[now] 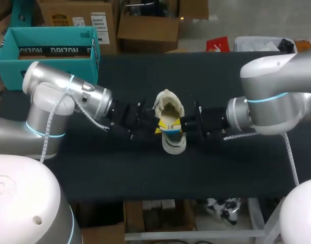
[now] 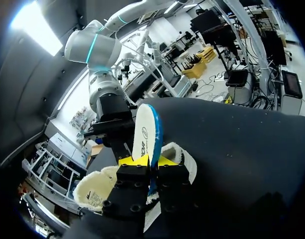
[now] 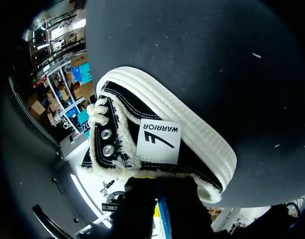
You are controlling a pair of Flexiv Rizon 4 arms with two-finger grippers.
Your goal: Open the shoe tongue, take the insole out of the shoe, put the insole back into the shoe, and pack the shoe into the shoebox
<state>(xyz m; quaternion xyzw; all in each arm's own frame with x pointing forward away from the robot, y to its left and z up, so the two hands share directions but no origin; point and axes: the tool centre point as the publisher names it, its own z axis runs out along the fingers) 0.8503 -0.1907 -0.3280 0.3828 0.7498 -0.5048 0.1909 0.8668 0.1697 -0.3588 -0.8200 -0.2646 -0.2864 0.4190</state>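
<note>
Left gripper (image 2: 149, 160) is clamped on the upright insole (image 2: 142, 129) at the shoe (image 1: 174, 144) opening; right gripper (image 1: 186, 123) is clamped on it too.

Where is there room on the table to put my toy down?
The table is bare along its near edge, in front of the shoe, and along its far edge beside the shoebox. The middle is crowded: the left gripper and right gripper flank the shoe.
</note>
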